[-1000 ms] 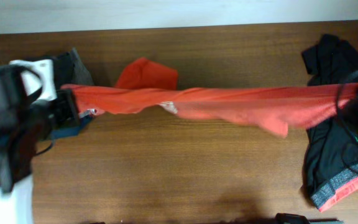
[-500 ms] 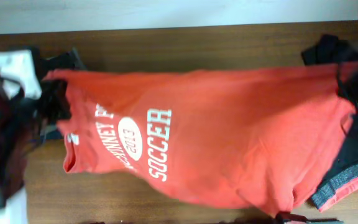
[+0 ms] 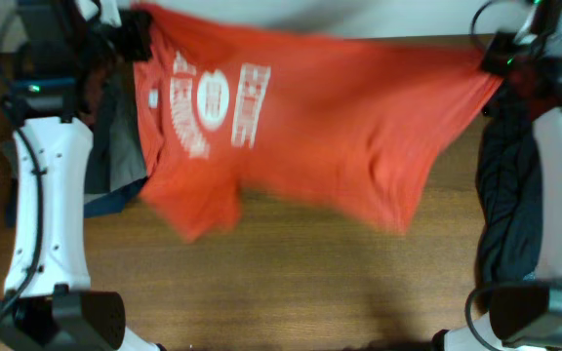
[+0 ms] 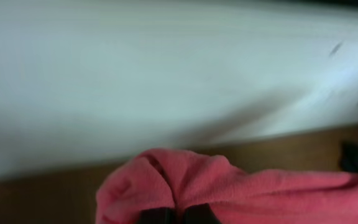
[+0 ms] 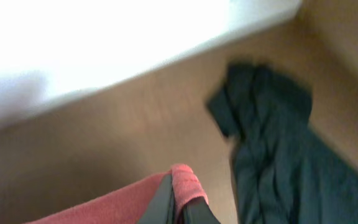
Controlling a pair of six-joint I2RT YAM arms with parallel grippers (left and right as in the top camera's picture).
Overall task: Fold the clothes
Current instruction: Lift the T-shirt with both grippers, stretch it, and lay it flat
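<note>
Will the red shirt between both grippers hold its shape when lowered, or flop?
Probably floppy: the red T-shirt sags unevenly between the left gripper and right gripper. Likely light, since two edge pinches carry it. It may bunch where its lowest hanging part lands first.

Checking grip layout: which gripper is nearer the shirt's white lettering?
Left. Left gripper, jaws pinching the shirt, is beside the lettering; right gripper pinches its far edge.

T-shirt (image 3: 340, 127): soft matt cloth | table (image 3: 291, 292): grained brown wood | black garment (image 3: 510, 210): matt cloth
</note>
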